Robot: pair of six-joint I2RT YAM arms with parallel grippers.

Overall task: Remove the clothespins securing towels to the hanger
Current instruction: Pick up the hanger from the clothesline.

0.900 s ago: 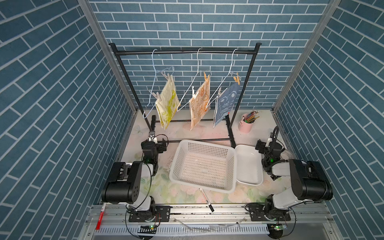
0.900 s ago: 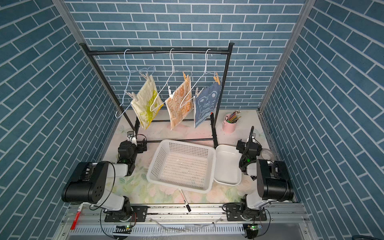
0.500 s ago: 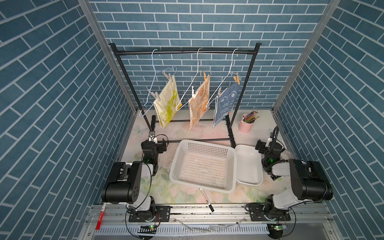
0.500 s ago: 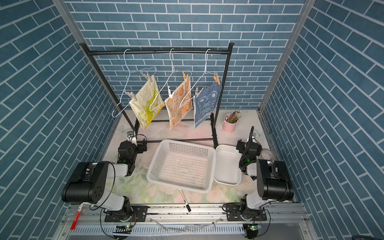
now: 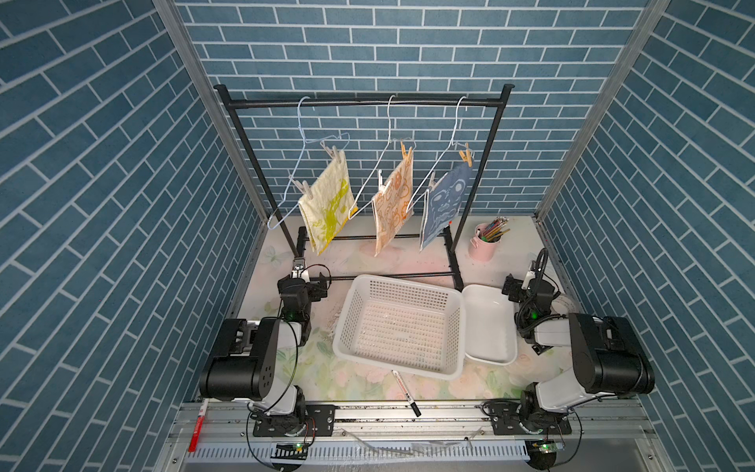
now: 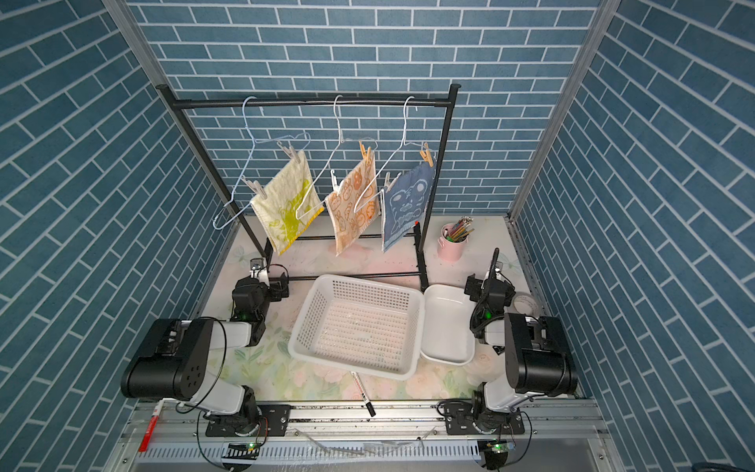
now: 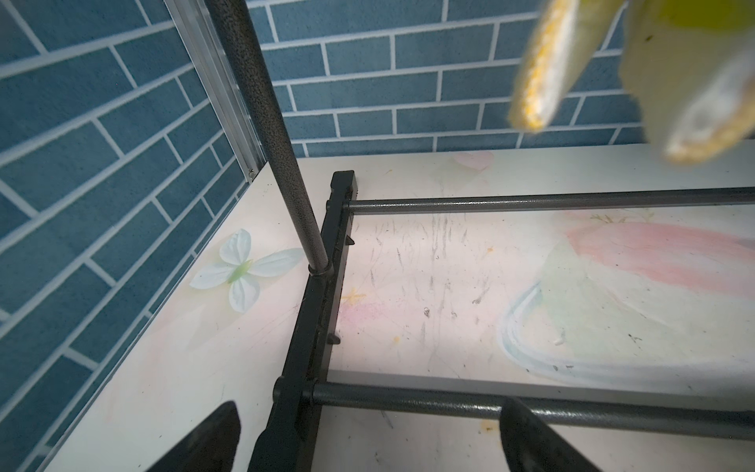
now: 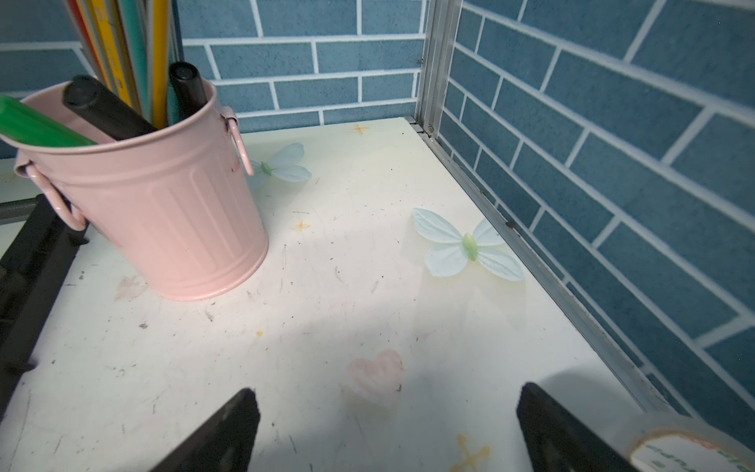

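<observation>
Three towels hang from wire hangers on a black rack: yellow [image 5: 329,204], orange [image 5: 394,200] and blue [image 5: 443,202]. Each is held by two clothespins: pale ones [image 5: 334,152] [image 5: 302,189] on the yellow, tan [image 5: 406,152] and white [image 5: 380,180] on the orange, tan [image 5: 465,156] and pale [image 5: 432,182] on the blue. My left gripper [image 5: 298,267] [image 7: 369,404] stands open low by the rack's left foot, under the yellow towel [image 7: 690,81]. My right gripper [image 5: 531,269] [image 8: 388,388] is open over bare table at the right.
A white basket [image 5: 402,282] and a white tray [image 5: 488,355] sit mid-table. A pink bucket [image 5: 484,247] [image 8: 163,212] of pencils stands back right. A marker pen [image 5: 404,392] lies at the front edge. The rack's base bars [image 7: 531,202] cross the table; a tape roll [image 8: 674,445] lies by my right gripper.
The left hanger with the yellow towel sways slightly. Both arms hold still.
</observation>
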